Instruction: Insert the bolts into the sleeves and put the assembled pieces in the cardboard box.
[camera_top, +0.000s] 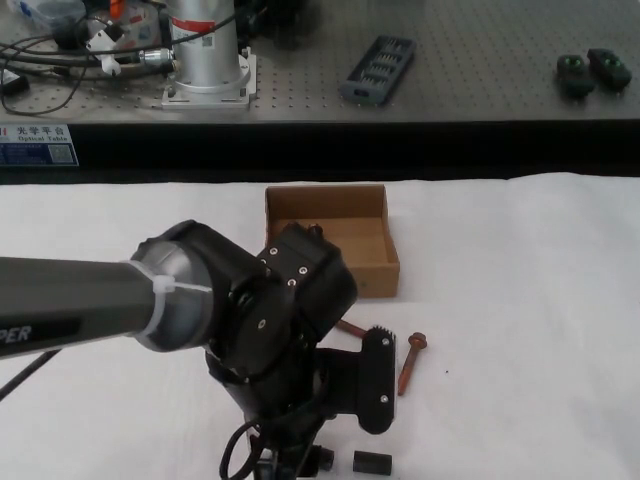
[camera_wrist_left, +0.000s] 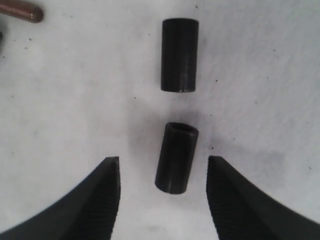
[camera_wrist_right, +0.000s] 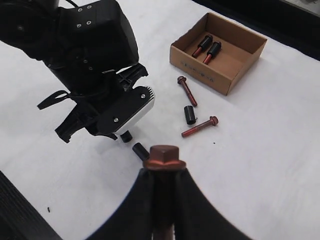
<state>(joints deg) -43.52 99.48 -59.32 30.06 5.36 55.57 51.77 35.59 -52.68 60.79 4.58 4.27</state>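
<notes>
1. The left gripper (camera_wrist_left: 162, 161) hangs low over the white cloth (camera_wrist_left: 260, 100). Its fingers are spread wide and hold nothing.
2. A black sleeve (camera_wrist_left: 176, 157) sits on the cloth in the gap between those fingers, touching neither of them.
3. A second sleeve (camera_wrist_left: 180, 55) lies just beyond the first, roughly in line with it, with a strip of bare cloth between the two.
4. The right gripper (camera_wrist_right: 164, 172) is clamped on a rusty brown bolt (camera_wrist_right: 164, 156). The bolt's six-sided head stands out past the fingertips.
5. A third sleeve (camera_wrist_right: 189, 114) lies on the cloth between the left gripper and the cardboard box (camera_wrist_right: 200, 67).
6. A loose bolt (camera_wrist_right: 187, 91) lies just beside this third sleeve on the box side, and another loose bolt (camera_wrist_right: 200, 127) lies on its other side. Both lie flat on the cloth.
7. The cardboard box stands open on the cloth, beyond the loose parts.
8. Inside it, an assembled piece (camera_wrist_right: 202, 45) and a second assembled piece (camera_wrist_right: 212, 51) lie side by side.
</notes>
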